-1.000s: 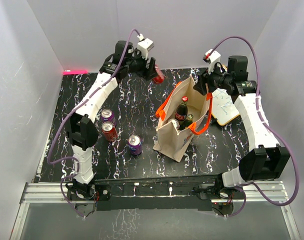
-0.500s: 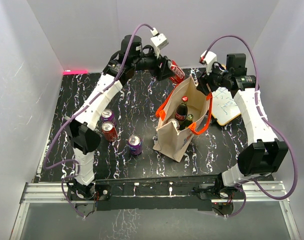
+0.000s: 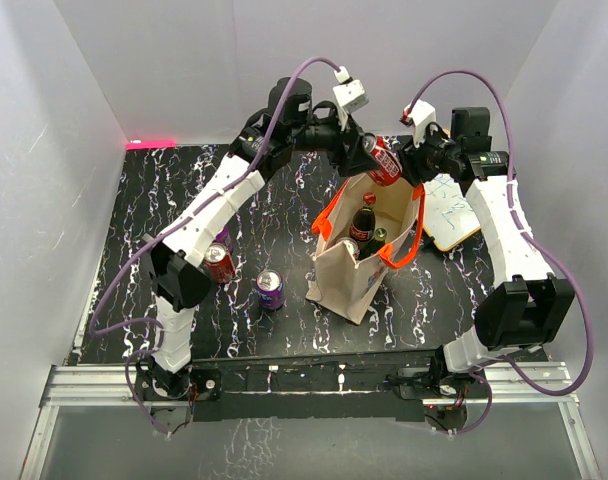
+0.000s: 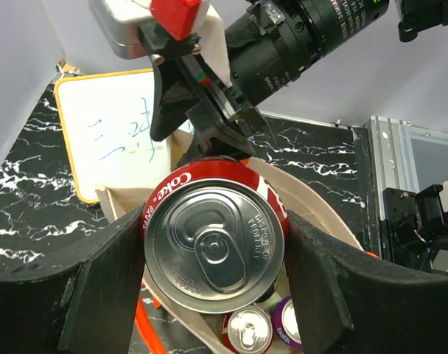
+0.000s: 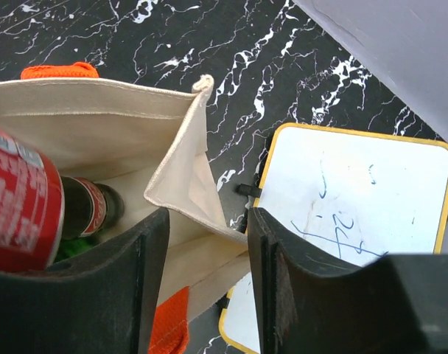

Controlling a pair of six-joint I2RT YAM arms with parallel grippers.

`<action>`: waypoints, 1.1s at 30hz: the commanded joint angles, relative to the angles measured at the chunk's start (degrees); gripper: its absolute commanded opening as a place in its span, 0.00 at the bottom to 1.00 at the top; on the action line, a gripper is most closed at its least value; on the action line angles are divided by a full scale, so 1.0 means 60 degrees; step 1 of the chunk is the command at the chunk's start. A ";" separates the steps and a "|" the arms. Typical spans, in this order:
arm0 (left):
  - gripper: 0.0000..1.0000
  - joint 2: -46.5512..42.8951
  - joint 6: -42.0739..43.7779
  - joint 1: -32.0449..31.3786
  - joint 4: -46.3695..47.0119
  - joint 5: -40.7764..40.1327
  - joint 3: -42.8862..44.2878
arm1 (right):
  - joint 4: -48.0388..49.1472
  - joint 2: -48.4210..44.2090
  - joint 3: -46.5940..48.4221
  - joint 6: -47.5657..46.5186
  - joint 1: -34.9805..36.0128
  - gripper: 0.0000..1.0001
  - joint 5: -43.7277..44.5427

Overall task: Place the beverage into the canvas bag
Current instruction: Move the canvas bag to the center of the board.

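The red cola can (image 4: pixel 209 251) is clamped between the fingers of the left claw (image 4: pixel 213 228), with the open mouth of the canvas bag (image 4: pixel 312 214) directly beneath. The bag's rim is between the still open fingers of the right claw (image 5: pixel 207 217).

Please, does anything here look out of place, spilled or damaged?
Nothing looks spilled or damaged. Only the rim of the canvas bag is crooked: one corner folds inward between the right fingers, which are still apart around it.

A yellow-framed whiteboard (image 3: pixel 454 215) with blue scribbles lies flat on the black marbled tabletop (image 3: pixel 134 250), a pink strip (image 3: pixel 151 144) at its far-left edge.
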 commanded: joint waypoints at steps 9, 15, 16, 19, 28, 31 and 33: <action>0.00 0.0371 0.0132 -0.0203 0.1064 0.0401 0.0451 | 0.1022 0.0012 -0.0231 0.1447 -0.0012 0.43 0.1131; 0.00 0.0829 0.0153 -0.0273 0.1252 0.0148 0.0601 | 0.1191 0.0136 0.0063 0.1763 -0.0012 0.41 0.1612; 0.00 0.0941 0.0162 -0.0293 0.1212 0.0107 0.0717 | 0.1206 0.0134 0.0093 0.1785 -0.0012 0.41 0.1680; 0.00 0.1228 0.0407 -0.0375 0.1105 -0.0046 0.0863 | 0.1260 0.0111 0.0117 0.1845 -0.0012 0.41 0.1840; 0.00 0.2081 0.1057 -0.0614 0.0633 -0.0944 0.1417 | 0.1399 0.0128 0.0244 0.2265 -0.0026 0.40 0.2274; 0.00 0.2345 0.1277 -0.0708 0.0455 -0.1216 0.1620 | 0.1378 0.0110 0.0266 0.2384 -0.0040 0.40 0.2262; 0.00 0.2507 0.1361 -0.0747 0.0371 -0.1349 0.1768 | 0.1370 0.0066 0.0191 0.2426 -0.0041 0.39 0.2175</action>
